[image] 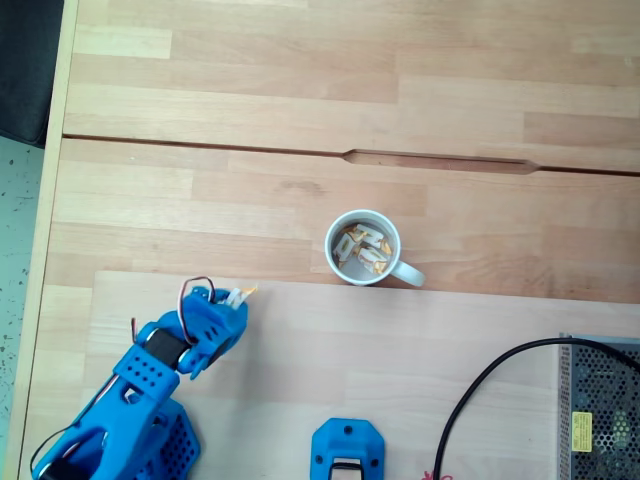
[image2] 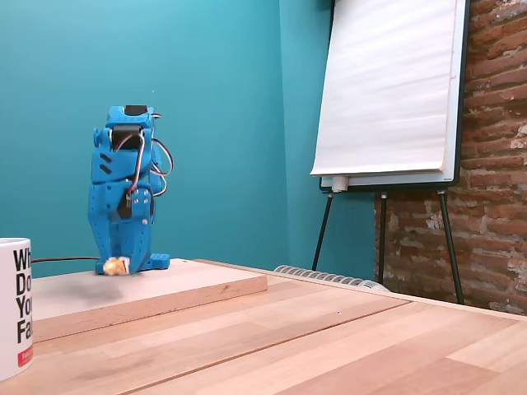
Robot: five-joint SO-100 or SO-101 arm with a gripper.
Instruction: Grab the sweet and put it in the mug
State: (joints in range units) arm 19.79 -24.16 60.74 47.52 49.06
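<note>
Where the blue robot arm [image: 150, 400] folds down at the lower left of a fixed view from above, its gripper [image: 236, 297] sits low over a pale wooden board [image: 400, 350], and its jaws are closed narrowly around a sweet [image: 243, 293] whose white wrapper and orange-yellow end poke out at the tip. From the side, another fixed view shows the arm [image2: 123, 197] standing folded on that raised board [image2: 165, 288], with the sweet [image2: 116, 266] held just above the surface. Up and to the right of the gripper, well apart from it, the white mug [image: 364, 247] stands upright on the wooden table [image: 300, 100], touching the board's far edge, its handle pointing lower right. Several identical sweets [image: 364, 246] lie inside it. At the side view's left edge, the mug [image2: 14, 304] shows black lettering. A black cable [image: 480, 390] curves toward a metal mesh box [image: 600, 410] at lower right
</note>
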